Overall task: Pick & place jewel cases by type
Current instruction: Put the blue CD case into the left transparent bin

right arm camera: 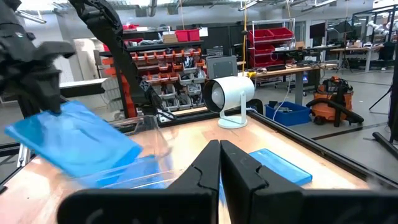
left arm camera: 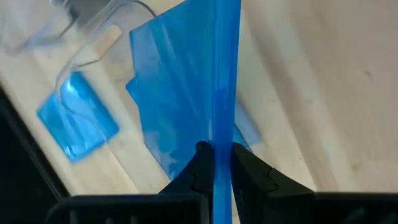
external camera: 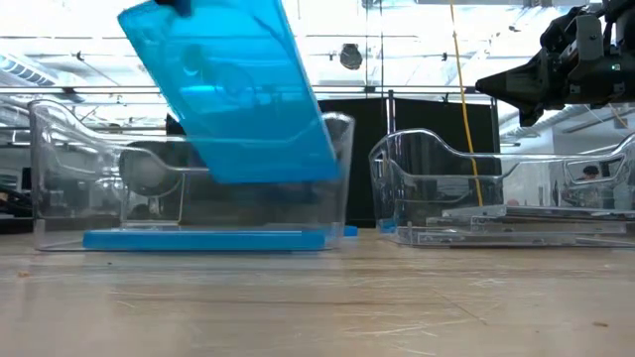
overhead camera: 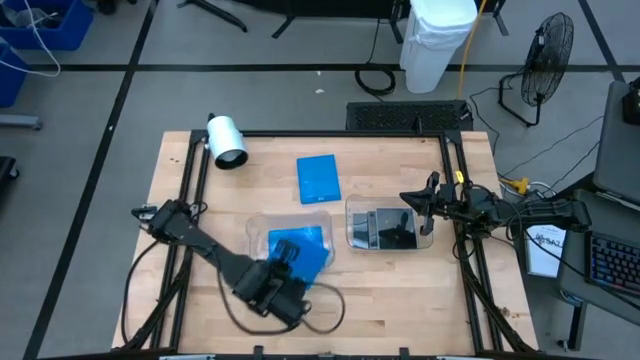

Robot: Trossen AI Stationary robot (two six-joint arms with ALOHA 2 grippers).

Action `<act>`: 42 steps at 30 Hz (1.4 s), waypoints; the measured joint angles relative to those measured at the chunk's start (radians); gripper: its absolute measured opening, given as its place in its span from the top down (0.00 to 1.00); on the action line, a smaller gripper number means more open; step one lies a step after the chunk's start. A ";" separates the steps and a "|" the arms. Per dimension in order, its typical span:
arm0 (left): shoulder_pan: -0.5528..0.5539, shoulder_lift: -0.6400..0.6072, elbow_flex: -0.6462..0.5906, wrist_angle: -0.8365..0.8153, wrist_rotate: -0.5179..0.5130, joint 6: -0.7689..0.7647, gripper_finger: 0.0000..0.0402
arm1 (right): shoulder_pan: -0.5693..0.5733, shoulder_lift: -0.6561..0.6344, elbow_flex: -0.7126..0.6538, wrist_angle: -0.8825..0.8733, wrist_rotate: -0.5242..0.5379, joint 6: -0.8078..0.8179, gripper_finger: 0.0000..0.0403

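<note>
The blue jewel case is clamped by its edge in my left gripper, hanging tilted in the air just above the left clear tray. Below my gripper, flat on the floor of this tray, another blue case already lies, so I judge this is the correct place for the blue type.

To do this step well, I should bring the case lower and more level before I let go, so it lands flat on the one beneath and does not strike the tray wall or stand against it. The lower corner is near the tray rim, so I must keep it inside.

Farther from my gripper, one more blue case waits on the counter. Beside my tray, the right tray holds the dark cases. My right gripper hovers over that tray's far side, fingers pressed together and holding nothing.
</note>
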 joint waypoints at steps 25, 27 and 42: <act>0.131 -0.116 -0.332 0.002 0.029 0.477 0.89 | 0.000 0.000 0.000 0.000 0.000 0.000 0.99; 0.145 -0.135 -0.370 0.000 -0.029 0.480 0.89 | 0.000 0.000 0.000 0.000 0.000 0.000 0.99; 0.224 -0.176 -0.475 0.000 -0.264 0.192 0.81 | 0.000 0.000 0.000 0.000 0.000 0.000 0.99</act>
